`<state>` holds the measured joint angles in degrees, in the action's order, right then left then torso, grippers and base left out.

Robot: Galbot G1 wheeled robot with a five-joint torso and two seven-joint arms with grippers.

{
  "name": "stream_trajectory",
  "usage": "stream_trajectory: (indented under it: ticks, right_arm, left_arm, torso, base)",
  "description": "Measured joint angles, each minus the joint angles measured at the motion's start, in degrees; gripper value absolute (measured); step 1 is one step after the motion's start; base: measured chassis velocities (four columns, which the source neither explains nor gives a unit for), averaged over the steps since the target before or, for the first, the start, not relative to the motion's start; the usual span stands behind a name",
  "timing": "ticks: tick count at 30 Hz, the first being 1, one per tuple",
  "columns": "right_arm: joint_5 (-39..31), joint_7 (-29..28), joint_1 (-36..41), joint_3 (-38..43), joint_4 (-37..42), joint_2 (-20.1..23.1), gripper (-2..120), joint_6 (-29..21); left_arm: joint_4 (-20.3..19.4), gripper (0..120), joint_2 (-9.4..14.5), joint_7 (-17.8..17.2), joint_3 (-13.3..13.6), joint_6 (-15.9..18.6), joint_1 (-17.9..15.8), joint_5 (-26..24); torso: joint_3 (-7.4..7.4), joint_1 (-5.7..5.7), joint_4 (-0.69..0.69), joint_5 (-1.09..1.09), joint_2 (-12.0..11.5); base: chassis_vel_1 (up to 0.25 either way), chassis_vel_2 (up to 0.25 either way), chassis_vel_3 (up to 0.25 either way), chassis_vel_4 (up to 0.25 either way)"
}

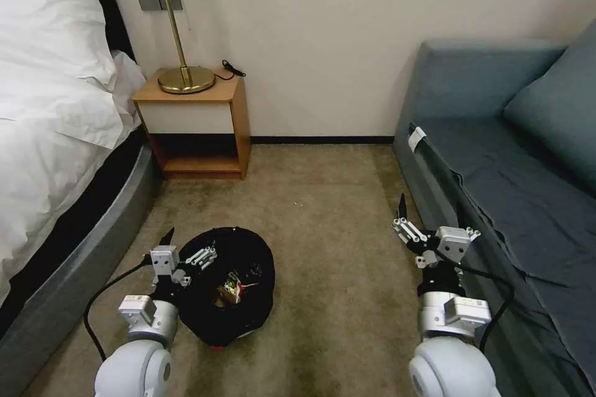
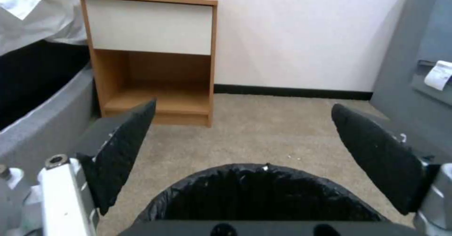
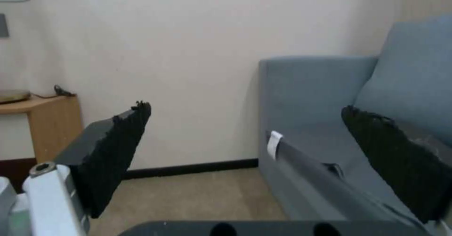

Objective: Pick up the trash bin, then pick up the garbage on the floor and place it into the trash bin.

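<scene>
Bin position: the trash bin (image 1: 233, 285) is seen standing on the carpet (image 1: 323, 229) in front of the robot, left of centre, its black liner draped over the rim.
Key relation: the left gripper (image 1: 186, 248) is held at the bin's left rim; in the left wrist view the rim (image 2: 263, 179) lies low between the two pads, apart from both.
Left gripper state: spread wide, nothing held.
Right gripper: the right gripper (image 1: 428, 229) is held well apart from the bin, beside the sofa (image 1: 515, 186), also wide and empty.
Nearer arm: the left, by judgement.
Garbage: a gold-brown snack wrapper (image 1: 231, 290) is seen already inside the bin.
Surroundings: bed (image 1: 56, 136) to the left, nightstand (image 1: 198, 124) and lamp (image 1: 177, 18) ahead.
Obstruction: none is seen between gripper and rim.
</scene>
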<state>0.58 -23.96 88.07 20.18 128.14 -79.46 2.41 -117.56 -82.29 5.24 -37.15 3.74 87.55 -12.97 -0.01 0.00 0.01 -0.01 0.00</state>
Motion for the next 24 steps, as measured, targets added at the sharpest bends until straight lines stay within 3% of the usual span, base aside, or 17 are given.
stream_trajectory:
  ticks: [4, 16, 24]
  right_arm:
    - [3.59, 0.47, 0.07, -1.02, -0.94, -3.66, 100, 0.27]
    - [2.63, 2.46, 1.34, -2.07, -3.1, -3.65, 100, 1.52]
    - [2.63, 2.53, 1.48, -2.21, -3.19, -3.69, 100, 1.52]
  left_arm:
    - [-0.68, 100, 0.37, 0.19, 0.55, -0.07, 1.0, 0.0]
    - [0.86, 100, 0.62, 2.4, 0.65, -4.97, 2.22, 0.24]
    - [0.86, 100, 0.57, 2.42, 0.65, -5.15, 2.31, 0.24]
  torso:
    - [0.0, 0.0, 0.0, 0.01, 0.0]
    - [0.01, 0.0, 0.0, 0.01, 0.0]
    - [0.01, 0.0, -0.01, 0.01, 0.0]
  base:
    - [0.0, 0.0, 0.0, 0.0]
    - [0.0, 0.0, 0.0, 0.0]
    - [0.0, 0.0, 0.0, 0.0]
